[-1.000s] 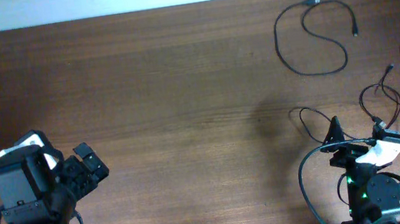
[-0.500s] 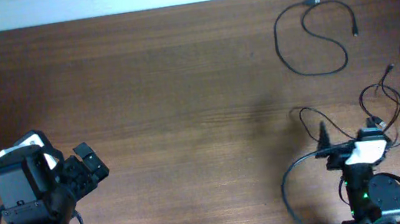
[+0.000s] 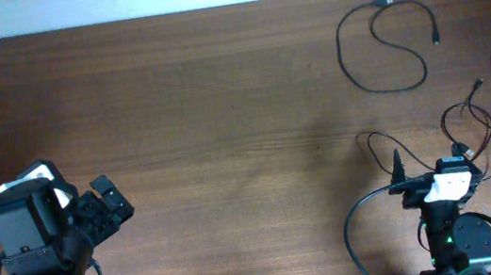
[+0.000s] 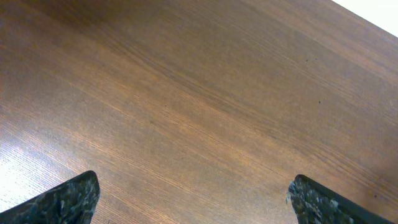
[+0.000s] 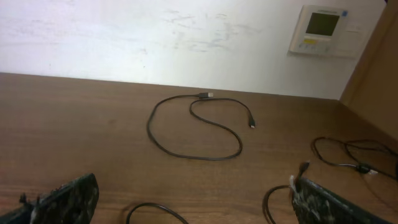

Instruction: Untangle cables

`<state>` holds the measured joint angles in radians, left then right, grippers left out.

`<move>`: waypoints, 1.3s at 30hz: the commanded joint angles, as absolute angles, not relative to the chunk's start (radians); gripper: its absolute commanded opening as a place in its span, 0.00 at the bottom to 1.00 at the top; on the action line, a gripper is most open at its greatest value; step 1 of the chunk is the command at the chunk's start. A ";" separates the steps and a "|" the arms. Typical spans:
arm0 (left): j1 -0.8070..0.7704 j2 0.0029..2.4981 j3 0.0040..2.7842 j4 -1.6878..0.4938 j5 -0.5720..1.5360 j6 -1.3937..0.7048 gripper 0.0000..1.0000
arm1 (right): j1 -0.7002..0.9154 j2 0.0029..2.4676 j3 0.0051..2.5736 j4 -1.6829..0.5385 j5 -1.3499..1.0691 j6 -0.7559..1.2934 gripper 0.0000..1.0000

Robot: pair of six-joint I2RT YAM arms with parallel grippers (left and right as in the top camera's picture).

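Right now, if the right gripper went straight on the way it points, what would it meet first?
Most likely the tangled cables, whose loops show low between the fingers of the open right gripper. Farther on lies the curled cable. Its height above the table is unclear, so it might pass over both.

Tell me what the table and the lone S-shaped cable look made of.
Table: wood or wood-look laminate, brown grain lines, slight sheen. S-shaped cable: thin black rubbery or plastic jacket, matte, bending in loose curves; its plug tip looks metallic.
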<state>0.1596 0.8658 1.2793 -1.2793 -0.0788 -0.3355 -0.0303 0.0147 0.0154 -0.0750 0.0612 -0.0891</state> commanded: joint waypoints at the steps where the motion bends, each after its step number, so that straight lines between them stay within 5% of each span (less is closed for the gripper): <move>1: 0.163 0.864 1.279 -1.278 -0.076 -0.323 0.99 | -0.042 0.003 0.006 -0.078 0.067 -0.067 0.98; 16: 0.153 0.862 1.278 -1.279 -0.076 -0.323 0.99 | -0.041 0.013 0.006 -0.078 0.056 -0.067 0.98; 25: 0.017 0.216 1.106 -1.264 -0.076 -0.349 0.99 | -0.041 0.013 0.006 -0.078 0.056 -0.067 0.98; 29: 0.071 0.004 0.653 -0.867 -0.064 -0.353 0.99 | -0.041 0.013 0.006 -0.078 0.056 -0.067 0.98; 33: 0.049 0.005 0.475 -0.618 -0.007 -0.342 0.99 | -0.041 0.013 0.006 -0.078 0.056 -0.067 0.98; 39: 0.024 0.005 0.040 0.057 0.136 -0.230 0.99 | -0.041 0.013 0.006 -0.078 0.056 -0.067 0.98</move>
